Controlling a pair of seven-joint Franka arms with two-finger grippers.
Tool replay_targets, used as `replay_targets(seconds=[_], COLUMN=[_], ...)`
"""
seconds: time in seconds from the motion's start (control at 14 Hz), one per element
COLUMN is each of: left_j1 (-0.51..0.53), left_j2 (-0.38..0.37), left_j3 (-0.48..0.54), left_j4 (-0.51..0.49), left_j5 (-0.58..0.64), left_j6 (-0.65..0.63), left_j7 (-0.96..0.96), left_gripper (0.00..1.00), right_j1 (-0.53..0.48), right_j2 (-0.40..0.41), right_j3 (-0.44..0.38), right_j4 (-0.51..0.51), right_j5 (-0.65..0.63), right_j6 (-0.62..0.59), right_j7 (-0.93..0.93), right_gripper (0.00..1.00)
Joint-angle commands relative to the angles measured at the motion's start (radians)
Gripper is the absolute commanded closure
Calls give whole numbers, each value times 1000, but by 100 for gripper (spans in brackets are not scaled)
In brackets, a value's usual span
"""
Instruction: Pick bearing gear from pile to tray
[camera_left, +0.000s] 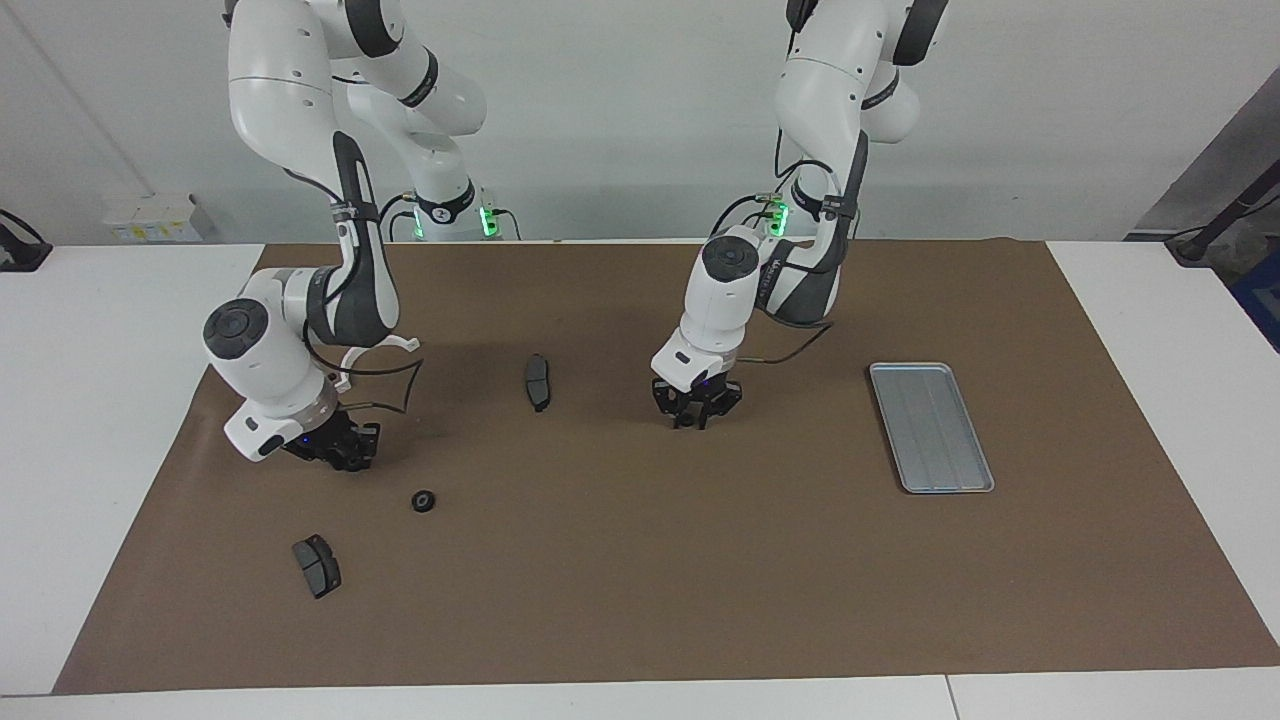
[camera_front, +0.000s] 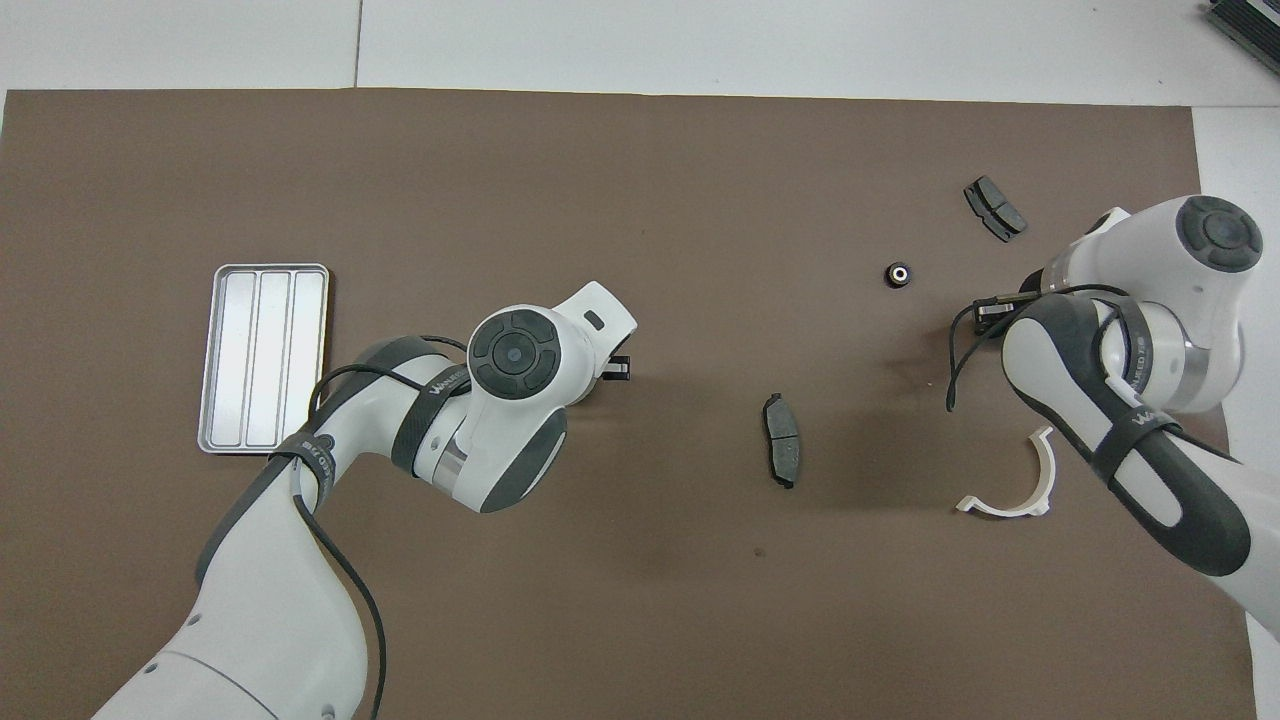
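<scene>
Tray (camera_left: 931, 427) at left arm's end, nothing in it yet. Left hand (camera_left: 689, 418) down low, still closing around tiny black round piece (camera_left: 688, 425). Right hand (camera_left: 345, 455) near loose black ring (camera_left: 424, 500), grip unreadable. Carrying to tray still to do.

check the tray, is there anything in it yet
No, in the overhead view the tray shows only its bare metal floor, with nothing lying in it.

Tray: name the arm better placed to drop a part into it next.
Left. The left gripper is low at the mat's middle, closer to the tray; the right gripper is down at the right arm's end.
</scene>
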Motion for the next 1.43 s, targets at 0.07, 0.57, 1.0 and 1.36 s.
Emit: replay_targets(seconds=[0.07,0.57,1.0,1.36], left_j1=[-12,86,368,578], left_j2=[-5,29,16,-20], left_j3=[14,20,14,16], left_j4=[-17,168,212,163], left_j5=[21,14,4,1], left_j6=[20,-157,-232,-312], left_j7=[3,14,239,609], left_gripper=[85,100,100,100], right_j1=[37,251,492,638], right_j2=[-43,-37,47,202], right_j3=[14,14,15,11], right_j4=[20,141,276,458], right_j5=[19,20,42,11], right_j6=[-49,-128,-121,-166], right_j7=[54,394,762,982], right_gripper=[100,100,100,100])
